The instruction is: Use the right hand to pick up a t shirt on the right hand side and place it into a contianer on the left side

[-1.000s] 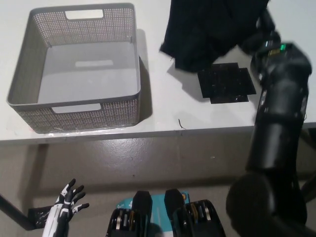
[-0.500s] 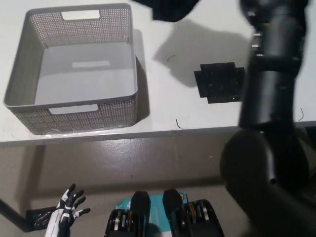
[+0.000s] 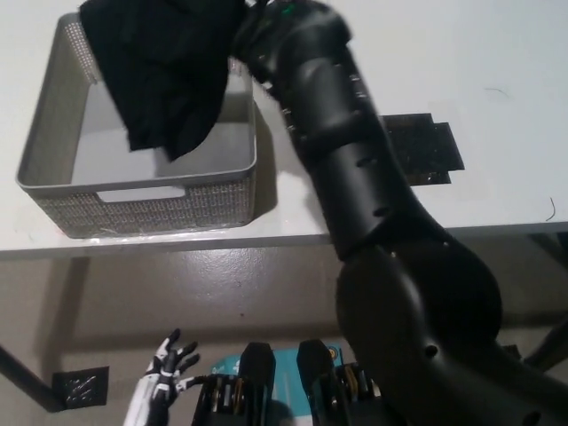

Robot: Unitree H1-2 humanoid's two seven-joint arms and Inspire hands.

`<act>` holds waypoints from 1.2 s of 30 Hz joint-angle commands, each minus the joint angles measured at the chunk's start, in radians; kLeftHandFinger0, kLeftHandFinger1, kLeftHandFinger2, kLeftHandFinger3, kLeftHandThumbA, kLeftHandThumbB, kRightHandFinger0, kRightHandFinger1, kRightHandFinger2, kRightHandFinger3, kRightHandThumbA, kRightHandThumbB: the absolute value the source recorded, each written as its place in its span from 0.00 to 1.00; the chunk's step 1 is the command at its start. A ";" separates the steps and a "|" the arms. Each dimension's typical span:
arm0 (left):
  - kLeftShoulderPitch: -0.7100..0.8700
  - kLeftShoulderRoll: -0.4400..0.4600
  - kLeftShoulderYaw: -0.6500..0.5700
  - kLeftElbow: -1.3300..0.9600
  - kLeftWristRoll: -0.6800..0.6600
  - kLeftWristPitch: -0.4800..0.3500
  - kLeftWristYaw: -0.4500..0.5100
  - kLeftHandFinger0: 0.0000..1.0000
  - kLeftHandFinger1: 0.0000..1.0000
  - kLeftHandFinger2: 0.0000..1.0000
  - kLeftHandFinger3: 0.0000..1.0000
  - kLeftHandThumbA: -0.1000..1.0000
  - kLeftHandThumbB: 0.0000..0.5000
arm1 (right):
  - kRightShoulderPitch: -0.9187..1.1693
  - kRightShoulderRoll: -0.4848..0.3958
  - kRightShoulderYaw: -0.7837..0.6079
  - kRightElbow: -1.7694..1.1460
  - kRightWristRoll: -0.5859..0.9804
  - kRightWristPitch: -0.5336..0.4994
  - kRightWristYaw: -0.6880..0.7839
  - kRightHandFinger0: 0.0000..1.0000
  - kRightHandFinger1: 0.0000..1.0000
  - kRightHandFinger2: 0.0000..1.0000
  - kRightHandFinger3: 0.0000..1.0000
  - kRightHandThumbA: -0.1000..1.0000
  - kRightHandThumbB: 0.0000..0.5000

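Note:
A black t shirt point(image 3: 164, 75) hangs bunched over the grey perforated basket point(image 3: 53, 142) at the left of the white table. Its lower folds reach down inside the basket. My black right arm stretches across the picture from the bottom right, and my right hand point(image 3: 253, 31) is shut on the shirt's upper edge above the basket's far right corner. My white left hand point(image 3: 164, 368) rests low at the bottom left, below the table, with its fingers spread.
A flat black patch point(image 3: 426, 146) lies on the white table point(image 3: 497, 62) to the right of my arm. The table's front edge point(image 3: 284, 240) runs across the middle. Below it the floor shows, with a small dark object point(image 3: 80, 388) at lower left.
My right arm has swung from the table's right side over to the left, carrying the black shirt from its spot near the black patch to above the basket. The camera view shifted a little.

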 commanded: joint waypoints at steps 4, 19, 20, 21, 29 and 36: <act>0.019 -0.031 -0.046 -0.037 0.056 0.015 0.007 0.76 0.88 0.88 1.00 0.92 0.87 | -0.147 0.028 0.038 0.152 -0.078 -0.229 0.118 0.00 0.00 0.44 0.58 0.00 0.27; 0.043 -0.023 -0.049 -0.023 0.067 -0.001 0.007 0.75 0.85 0.85 0.97 0.94 0.88 | -0.091 0.038 0.226 0.135 -0.158 -0.092 0.531 1.00 1.00 1.00 1.00 0.32 0.84; 0.047 -0.021 -0.047 -0.019 0.067 -0.008 0.006 0.74 0.85 0.85 0.96 0.93 0.89 | -0.080 0.034 0.254 0.131 -0.181 -0.085 0.526 1.00 1.00 1.00 0.90 0.26 0.93; 0.050 -0.019 -0.045 -0.017 0.066 -0.015 0.007 0.74 0.85 0.85 0.96 0.92 0.86 | -0.069 0.028 0.298 0.126 -0.223 -0.085 0.521 1.00 1.00 1.00 0.91 0.29 0.87; 0.068 -0.012 -0.029 -0.022 0.056 -0.009 0.009 0.72 0.85 0.86 0.98 0.92 0.86 | 0.083 -0.074 0.681 -0.106 -0.516 -0.137 0.555 1.00 1.00 1.00 1.00 0.63 1.00; 0.078 -0.008 -0.011 -0.002 0.033 -0.032 0.003 0.72 0.86 0.86 0.97 0.92 0.87 | 0.189 -0.205 0.756 -0.382 -0.522 -0.059 0.582 1.00 1.00 1.00 1.00 0.63 1.00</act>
